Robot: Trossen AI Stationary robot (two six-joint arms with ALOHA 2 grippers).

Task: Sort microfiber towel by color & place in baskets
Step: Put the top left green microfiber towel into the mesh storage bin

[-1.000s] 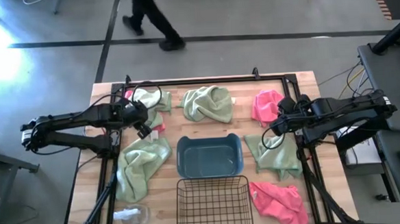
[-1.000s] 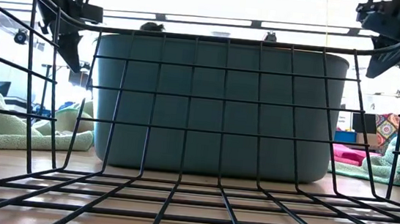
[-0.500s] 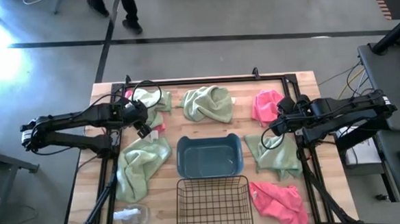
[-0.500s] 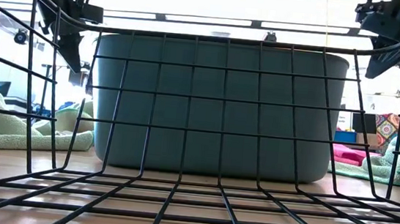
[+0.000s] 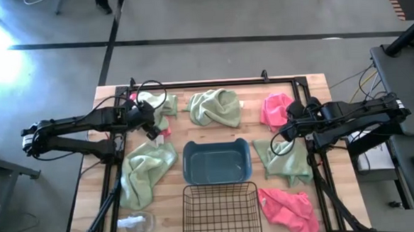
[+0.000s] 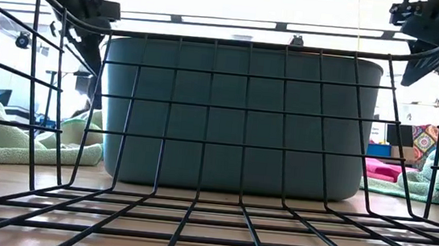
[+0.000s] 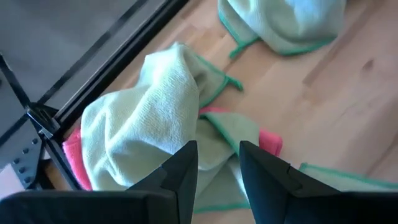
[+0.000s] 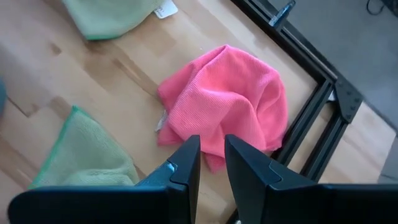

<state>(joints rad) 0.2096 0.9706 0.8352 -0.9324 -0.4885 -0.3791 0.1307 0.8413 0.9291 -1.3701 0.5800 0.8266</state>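
Two baskets sit mid-table, both w/ nothing in them: blue-grey rounded plastic bin (image 5: 216, 162) and, just in front of it, black wire-mesh basket (image 5: 221, 210). No towel sorted yet, so task looks at the very start, approach/pick step.

Left gripper (image 7: 219, 163) hangs over a heap at the far-left corner: light sage green microfiber towel (image 7: 146, 124) bunched on top of a bright pink one (image 7: 268, 140) peeking out underneath. Fingers (image 7: 184, 168) stand a bit apart, nothing between them. Next move prob. needs a drop onto the green fold and a pinch of only that layer, since pink lies right under it.

Right gripper (image 8: 211, 158) hovers above crumpled pink towel (image 8: 227, 102) near the far-right frame rail; fingers (image 8: 188, 160) slightly apart, not holding anything. It would need to lower and close on a raised fold, then carry to whichever basket takes pink.

Count from the top view: green towels approx 4 (far-left heap, far-centre (image 5: 215, 107), left (image 5: 147, 174), right (image 5: 286, 161)). Pink approx 3 (under left heap, far-right, near-right (image 5: 288, 208)). Small white-and-clear object (image 5: 136, 223) at the near-left corner, not part of sort.
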